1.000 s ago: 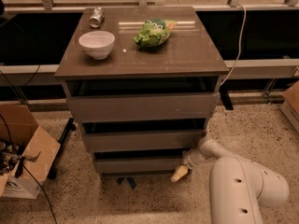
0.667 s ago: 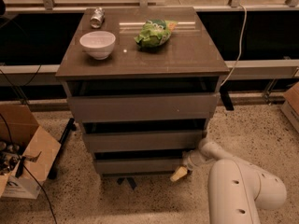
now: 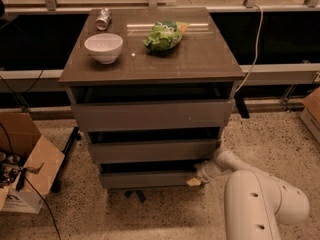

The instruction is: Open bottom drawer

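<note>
Three drawers in cabinet; bottom drawer (image 3: 145,179) is lowest, slimmest front, near floor, looks shut or barely out. Gripper (image 3: 196,180) at drawer's right end, touching or just beside front corner; cannot tell its grip state. White arm (image 3: 260,199) reaches in from lower right. Middle drawer (image 3: 152,150), top drawer (image 3: 152,115) above. Cabinet top (image 3: 200,59) holds white bowl (image 3: 103,47), green bag (image 3: 164,35), can (image 3: 103,18). Risk: handleless edge offers little purchase, so pull may slip off; off-centre pull may skew and jam drawer.

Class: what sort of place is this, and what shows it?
Probably an office or lab corner: a drawer cabinet, a cardboard box on speckled floor, and the gripper at the right end of the bottom drawer.
</note>
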You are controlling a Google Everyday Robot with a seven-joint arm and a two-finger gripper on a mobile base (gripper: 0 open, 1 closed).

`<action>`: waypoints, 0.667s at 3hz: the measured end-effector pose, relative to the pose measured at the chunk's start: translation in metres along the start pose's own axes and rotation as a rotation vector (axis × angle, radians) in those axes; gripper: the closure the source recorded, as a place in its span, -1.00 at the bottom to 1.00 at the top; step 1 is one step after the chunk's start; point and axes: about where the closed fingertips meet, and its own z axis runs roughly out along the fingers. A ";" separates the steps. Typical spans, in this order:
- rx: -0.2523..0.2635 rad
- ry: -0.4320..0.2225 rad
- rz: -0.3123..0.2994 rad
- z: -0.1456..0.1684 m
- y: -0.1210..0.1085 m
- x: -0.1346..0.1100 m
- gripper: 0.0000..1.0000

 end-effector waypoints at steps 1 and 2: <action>0.000 0.000 0.000 -0.004 0.001 -0.002 0.70; 0.000 0.000 0.000 -0.004 0.001 -0.002 1.00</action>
